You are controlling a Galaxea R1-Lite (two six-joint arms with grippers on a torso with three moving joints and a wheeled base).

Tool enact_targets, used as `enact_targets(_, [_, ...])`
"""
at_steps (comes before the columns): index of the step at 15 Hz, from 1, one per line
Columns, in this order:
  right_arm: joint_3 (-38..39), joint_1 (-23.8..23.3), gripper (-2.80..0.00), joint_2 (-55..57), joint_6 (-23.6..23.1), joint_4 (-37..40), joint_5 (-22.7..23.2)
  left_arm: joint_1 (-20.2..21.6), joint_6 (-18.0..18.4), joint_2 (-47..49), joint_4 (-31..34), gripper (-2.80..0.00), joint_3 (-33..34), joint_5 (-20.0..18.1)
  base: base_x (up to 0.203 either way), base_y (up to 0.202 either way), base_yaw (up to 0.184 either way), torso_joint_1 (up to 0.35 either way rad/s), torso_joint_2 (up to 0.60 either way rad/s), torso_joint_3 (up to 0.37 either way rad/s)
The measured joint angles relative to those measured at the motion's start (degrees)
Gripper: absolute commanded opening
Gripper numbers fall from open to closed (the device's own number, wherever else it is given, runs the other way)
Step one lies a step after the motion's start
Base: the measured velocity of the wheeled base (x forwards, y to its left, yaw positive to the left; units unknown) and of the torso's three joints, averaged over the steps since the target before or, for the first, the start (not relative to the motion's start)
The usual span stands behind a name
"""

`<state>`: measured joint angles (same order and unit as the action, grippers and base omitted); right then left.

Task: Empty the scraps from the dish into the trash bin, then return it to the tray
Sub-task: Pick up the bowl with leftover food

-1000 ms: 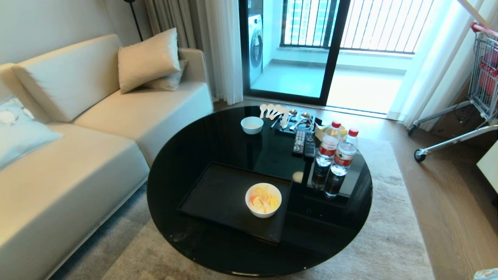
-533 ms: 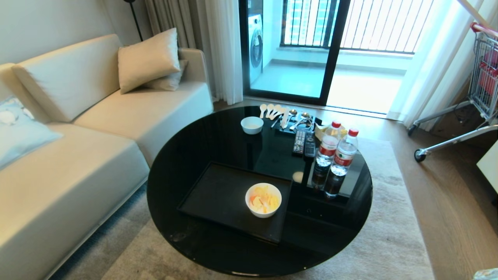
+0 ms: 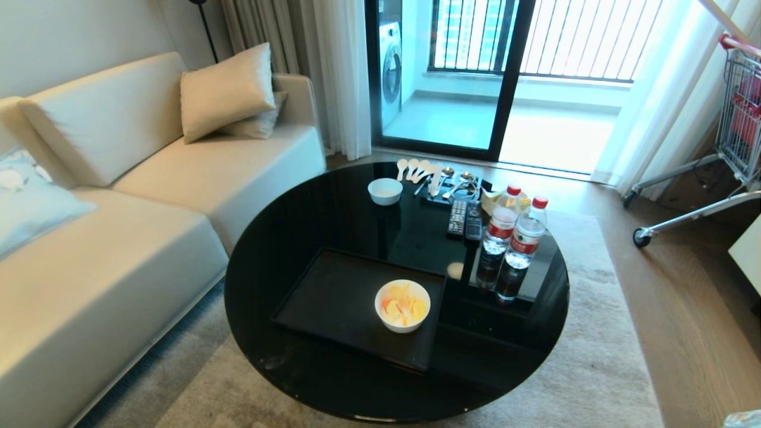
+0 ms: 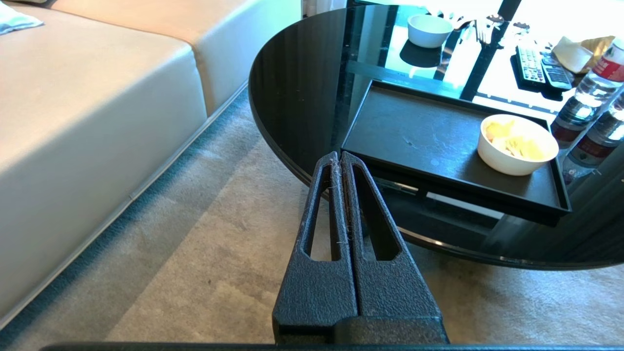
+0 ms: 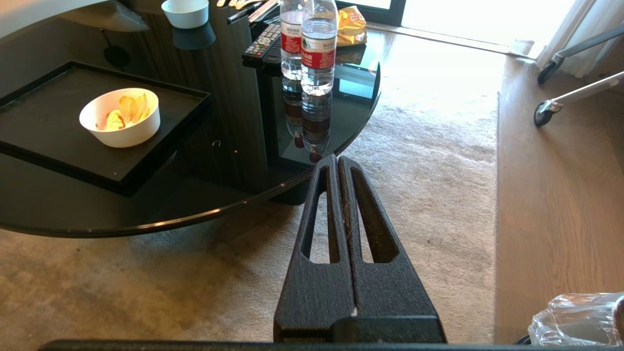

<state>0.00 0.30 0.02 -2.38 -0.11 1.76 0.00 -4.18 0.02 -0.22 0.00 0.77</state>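
Dish [image 3: 402, 305] w/ scraps [image 3: 403, 308] sits lower centre of head view, on tray [image 3: 333, 297] near its right rim. Left gripper [image 4: 340, 157] & right gripper [image 5: 336, 161] both closed, empty, off table. Risks: one-sided rim pinch tilts bowl, spilling; bin liner [image 5: 577, 317] barely visible, lower right.

We can't read any text here. The two clear plastic water bottles w/ red caps [image 3: 516, 238] at the right of the round black glass table [image 3: 309, 238] carry red-and-white labels, but the print is too small to make out. Buttons on the two black remotes [image 3: 465, 219] just left of them are likewise illegible.
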Motion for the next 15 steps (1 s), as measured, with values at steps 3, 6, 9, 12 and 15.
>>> enact_targets(3, [0.0,-0.03,-2.8,2.48,-3.29,0.06,0.63,0.0,0.0,0.0,-0.02,-2.8,0.0,0.0,0.0,0.0,0.0,0.0,0.0,0.0])
enact_targets(6, [-0.49,0.01,-2.8,10.77,-7.35,-3.68,2.47,0.0,-0.01,0.0,-0.01,-2.8,0.0,-0.02,0.0,0.0,0.0,0.0,0.0,0.0])
enact_targets(9, [-4.65,-0.57,-2.8,22.68,-14.54,-8.73,8.93,0.0,-0.01,0.0,-0.01,-2.8,0.0,0.0,0.0,0.0,0.0,0.0,0.0,0.0])
enact_targets(12, [-12.06,-1.37,-2.8,36.1,-22.07,-10.02,17.59,0.0,0.0,0.0,0.01,-2.8,0.0,-0.02,0.0,0.0,0.0,0.0,0.0,0.0])
enact_targets(15, [-19.72,0.14,-2.8,50.09,-27.24,-9.85,23.38,0.0,0.0,0.0,0.01,-2.8,0.0,-0.02,0.0,0.0,0.0,0.0,0.0,0.0])
